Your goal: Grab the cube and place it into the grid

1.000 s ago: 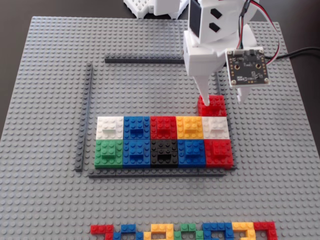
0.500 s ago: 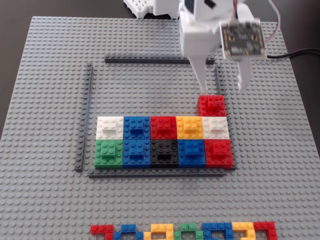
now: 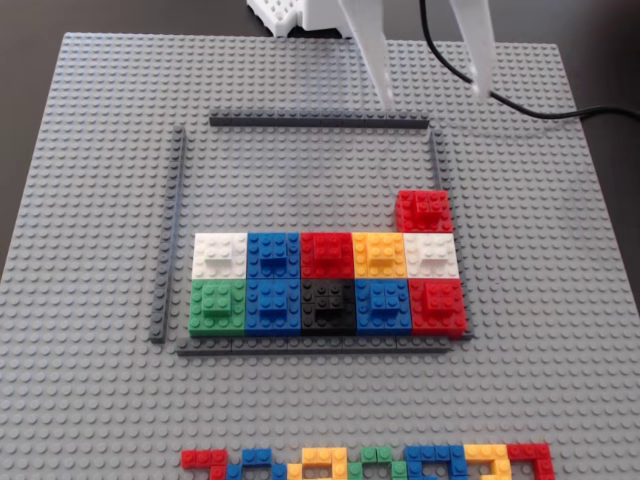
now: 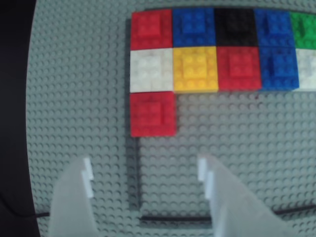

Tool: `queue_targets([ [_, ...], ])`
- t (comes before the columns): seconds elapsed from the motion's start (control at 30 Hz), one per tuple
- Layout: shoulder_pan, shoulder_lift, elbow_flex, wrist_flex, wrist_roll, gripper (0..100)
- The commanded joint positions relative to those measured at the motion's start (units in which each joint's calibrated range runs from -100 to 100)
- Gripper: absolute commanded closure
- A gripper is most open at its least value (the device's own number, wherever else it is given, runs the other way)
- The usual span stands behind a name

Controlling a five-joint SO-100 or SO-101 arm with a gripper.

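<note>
While gripper (image 3: 432, 95) hangs empty, cube (image 3: 424, 211) sits inside grid (image 3: 318, 122).

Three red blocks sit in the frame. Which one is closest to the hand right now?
The lone red cube in the third row, at the frame's right end in the fixed view. The other reds sit in rows farther from the open hand.

Gripper (image 3: 432, 95): two-finger type, printed in pale opaque white plastic.
Fingers (image 3: 368, 50): long, flat, tapering blades — solid, the studded plate doesn't show through them in the fixed view.
Fingertips (image 4: 87, 175): small stepped notches on the inner faces, seen in the wrist view.
Arm body (image 3: 300, 12): opaque white, with a ribbed, grid-like printed section at the top edge.
Cable (image 3: 520, 105): thin, black — trails beside the arm.
</note>
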Motion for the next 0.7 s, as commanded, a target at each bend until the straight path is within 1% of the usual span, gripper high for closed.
queue_targets([
  [0.0, 1.01, -15.49, 4.79, -0.37, 1.03, 75],
  [0.1, 1.82, -23.83, 9.77, -1.05, 2.10, 76],
  [0.13, 2.34, -25.98, 11.13, -1.00, 2.34, 80],
  [0.23, 3.52, -31.49, 14.85, -1.20, 2.64, 100],
  [0.67, 5.43, -54.36, 31.80, -2.08, 5.23, 100],
])
